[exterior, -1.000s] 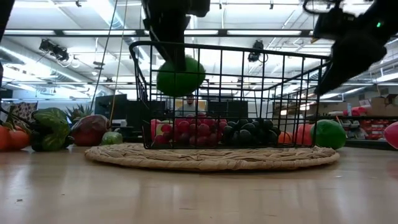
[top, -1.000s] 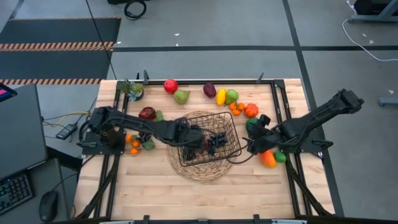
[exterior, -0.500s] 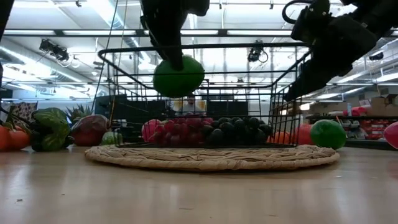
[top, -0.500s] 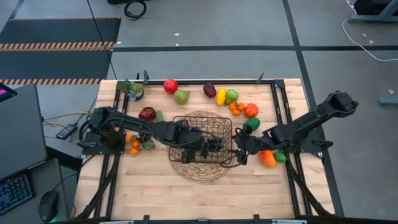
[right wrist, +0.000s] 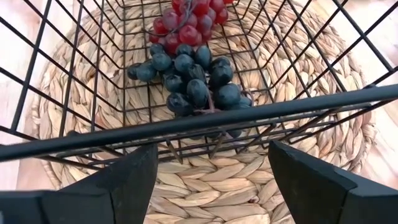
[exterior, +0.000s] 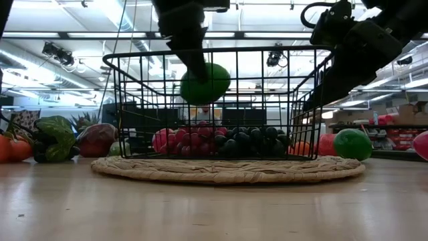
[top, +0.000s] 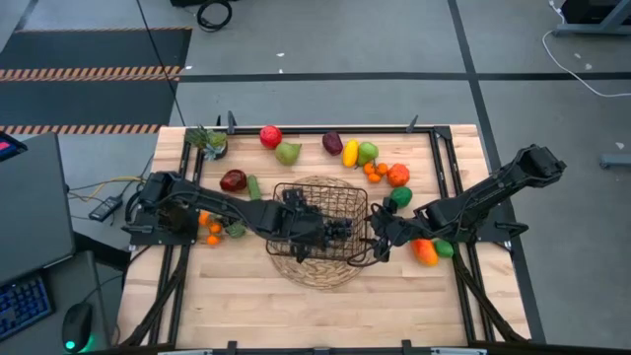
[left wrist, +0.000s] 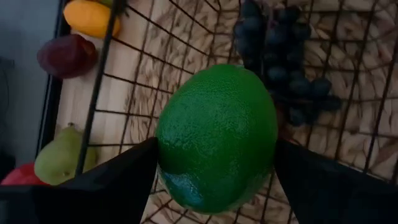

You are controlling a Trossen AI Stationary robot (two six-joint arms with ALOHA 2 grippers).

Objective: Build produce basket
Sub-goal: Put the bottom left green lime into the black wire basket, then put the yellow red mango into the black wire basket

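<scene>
Settled flat now, the basket (top: pixel 322 219) sits on the wicker mat (exterior: pixel 227 169) mid-bench; a second ago it was tilted. My right gripper (top: pixel 379 244) straddles its right rim, fingers spread wide. Further in, my left gripper (exterior: pixel 198 67) clamps a green lime (left wrist: pixel 216 137) above the grapes (right wrist: pixel 193 78). Release too soon and it may bounce off the wire.

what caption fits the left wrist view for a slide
Left gripper holds a green lime over the wire basket, dark grapes lying on its floor.
</scene>
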